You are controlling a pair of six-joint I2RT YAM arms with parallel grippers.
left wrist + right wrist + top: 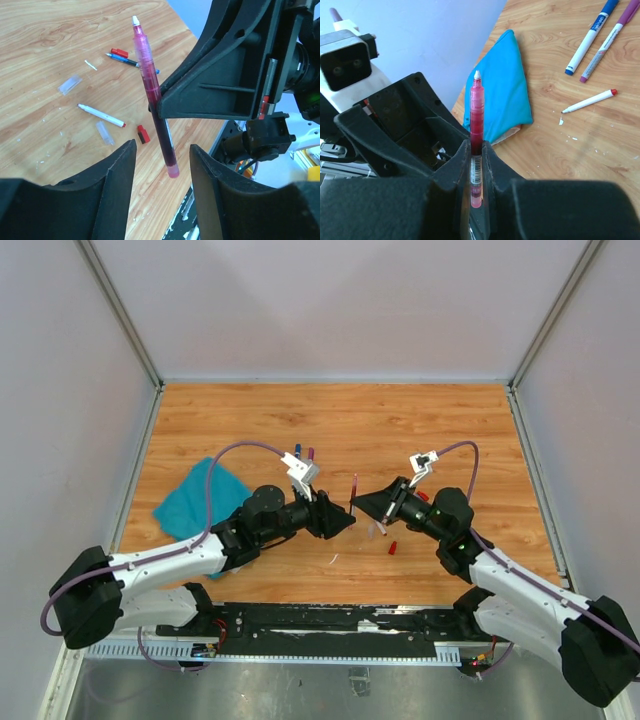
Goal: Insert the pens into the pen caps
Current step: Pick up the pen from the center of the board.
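Observation:
A translucent magenta pen [476, 107] stands upright, white tip up, with my right gripper [476, 145] shut on its lower barrel. In the top view this pen [354, 488] rises between the two arms above the table's middle. My left gripper [162, 150] is open. The pen's lower end [170, 160] hangs between its jaws and touches neither. On the table lie a red pen cap [143, 134], a white pen with a red tip [101, 115], two clear caps [69, 84] [104, 133] and a blue pen next to a red cap [125, 57].
A teal cloth [200, 500] lies at the left of the wooden table [240, 420]. A blue pen [592, 35] and a purple pen [610, 40] lie side by side beyond it. Small white flecks dot the wood. A black rail [330, 620] runs along the near edge.

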